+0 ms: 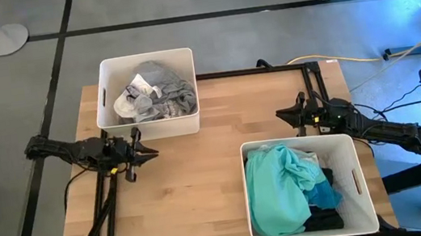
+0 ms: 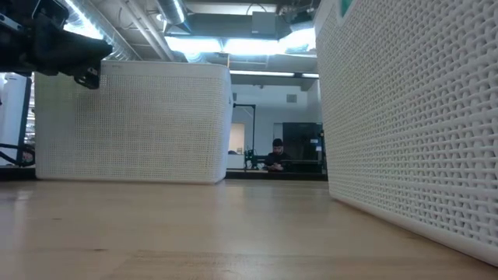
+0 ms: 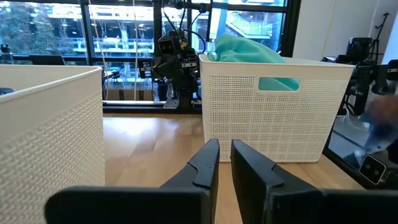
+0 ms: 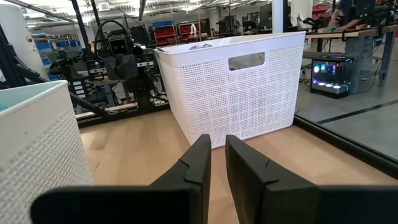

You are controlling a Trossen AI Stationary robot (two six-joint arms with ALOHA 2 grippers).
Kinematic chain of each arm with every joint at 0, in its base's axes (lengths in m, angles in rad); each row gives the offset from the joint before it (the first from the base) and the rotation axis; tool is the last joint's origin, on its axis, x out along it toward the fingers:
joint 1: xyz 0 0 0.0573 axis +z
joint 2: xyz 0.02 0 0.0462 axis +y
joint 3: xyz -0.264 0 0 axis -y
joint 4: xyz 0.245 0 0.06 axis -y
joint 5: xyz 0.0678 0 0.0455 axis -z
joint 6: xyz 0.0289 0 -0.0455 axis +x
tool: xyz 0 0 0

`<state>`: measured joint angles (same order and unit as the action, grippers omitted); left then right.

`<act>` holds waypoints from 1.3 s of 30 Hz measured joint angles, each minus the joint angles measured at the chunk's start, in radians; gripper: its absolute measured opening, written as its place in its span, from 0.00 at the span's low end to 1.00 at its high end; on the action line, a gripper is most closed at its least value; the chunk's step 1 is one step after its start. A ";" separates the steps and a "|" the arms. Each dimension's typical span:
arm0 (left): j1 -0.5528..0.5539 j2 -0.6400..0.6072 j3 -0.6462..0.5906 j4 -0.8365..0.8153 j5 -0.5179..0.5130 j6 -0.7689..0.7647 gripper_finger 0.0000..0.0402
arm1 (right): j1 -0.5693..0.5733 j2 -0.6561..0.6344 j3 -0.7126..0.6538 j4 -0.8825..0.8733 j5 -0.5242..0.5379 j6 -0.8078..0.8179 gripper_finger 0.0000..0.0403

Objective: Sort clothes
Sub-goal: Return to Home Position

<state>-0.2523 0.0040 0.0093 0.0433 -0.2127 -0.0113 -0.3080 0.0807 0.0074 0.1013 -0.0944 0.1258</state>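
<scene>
white and grey clothes [image 1: 154,94] in far bin [image 1: 107,91], mint, teal and black clothes [image 1: 289,189] in near right bin [image 1: 361,180]: split light from coloured. left gripper [image 1: 147,153], right gripper [image 1: 282,114] at table sides, fingers nearly together, empty; likely parked, nothing left to pick.

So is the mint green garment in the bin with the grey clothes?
No, the mint green garment lies in the other bin, with teal fabric.

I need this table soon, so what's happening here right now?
Sorting looks finished. The white and grey clothes lie in the left-side bin; the mint green, teal and black clothes fill the right-side bin. The left gripper and right gripper hover empty above the wooden table.
</scene>
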 joint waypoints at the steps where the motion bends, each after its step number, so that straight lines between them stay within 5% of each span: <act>1: 0.000 0.000 0.000 0.000 0.000 0.000 0.08 | 0.000 0.000 0.000 0.000 0.000 0.000 0.12; 39: 0.000 0.000 0.000 0.000 0.000 0.000 0.08 | 0.000 0.000 0.000 0.000 0.000 0.000 0.13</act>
<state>-0.2523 0.0040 0.0090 0.0429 -0.2127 -0.0113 -0.3080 0.0807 0.0073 0.1014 -0.0940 0.1257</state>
